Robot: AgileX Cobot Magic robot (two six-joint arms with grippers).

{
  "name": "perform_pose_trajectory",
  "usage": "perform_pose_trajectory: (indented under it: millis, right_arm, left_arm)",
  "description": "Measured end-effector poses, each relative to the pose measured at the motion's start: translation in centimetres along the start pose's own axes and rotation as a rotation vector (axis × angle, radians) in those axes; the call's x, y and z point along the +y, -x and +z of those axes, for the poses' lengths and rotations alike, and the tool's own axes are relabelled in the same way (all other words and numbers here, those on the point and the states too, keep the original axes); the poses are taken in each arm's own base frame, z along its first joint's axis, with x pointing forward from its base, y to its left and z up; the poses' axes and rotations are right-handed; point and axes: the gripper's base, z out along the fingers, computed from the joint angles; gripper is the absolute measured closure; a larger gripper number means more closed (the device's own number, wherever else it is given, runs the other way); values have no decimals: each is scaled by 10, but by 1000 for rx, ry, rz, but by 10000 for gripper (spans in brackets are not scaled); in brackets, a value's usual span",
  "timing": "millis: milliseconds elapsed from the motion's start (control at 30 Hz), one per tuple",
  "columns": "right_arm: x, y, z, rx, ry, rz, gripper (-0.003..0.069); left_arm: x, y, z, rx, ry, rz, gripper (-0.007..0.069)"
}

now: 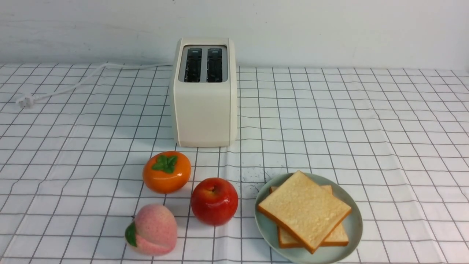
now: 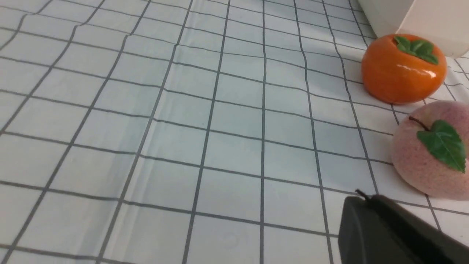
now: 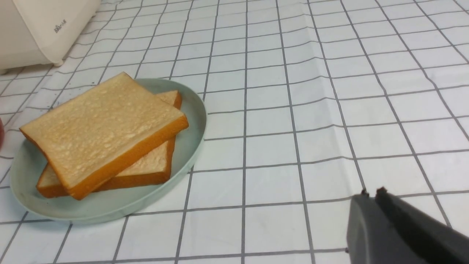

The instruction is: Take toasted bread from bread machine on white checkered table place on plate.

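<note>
Two slices of toasted bread (image 1: 304, 211) lie stacked on the mint-green plate (image 1: 353, 229) at the front right of the white checkered table (image 1: 366, 128); they show in the right wrist view too (image 3: 102, 128), on the plate (image 3: 183, 146). The cream bread machine (image 1: 204, 99) stands at the back centre, both slots empty. Neither arm shows in the front view. My left gripper (image 2: 361, 198) is shut and empty, above cloth near the peach. My right gripper (image 3: 370, 193) is barely open and empty, above cloth to the plate's side.
An orange persimmon (image 1: 166, 171), a red apple (image 1: 214, 201) and a pink peach (image 1: 152, 230) sit in front of the bread machine, left of the plate. The toaster's white cord and plug (image 1: 25, 99) trail to the far left. A white wall stands behind the table.
</note>
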Motion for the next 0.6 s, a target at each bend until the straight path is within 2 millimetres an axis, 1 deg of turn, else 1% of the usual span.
perform_pose_trajectory:
  millis: [600]
  right_arm:
    - [0,0,0,0,0,0,605]
  left_arm:
    - [0,0,0,-1,1,-8,638]
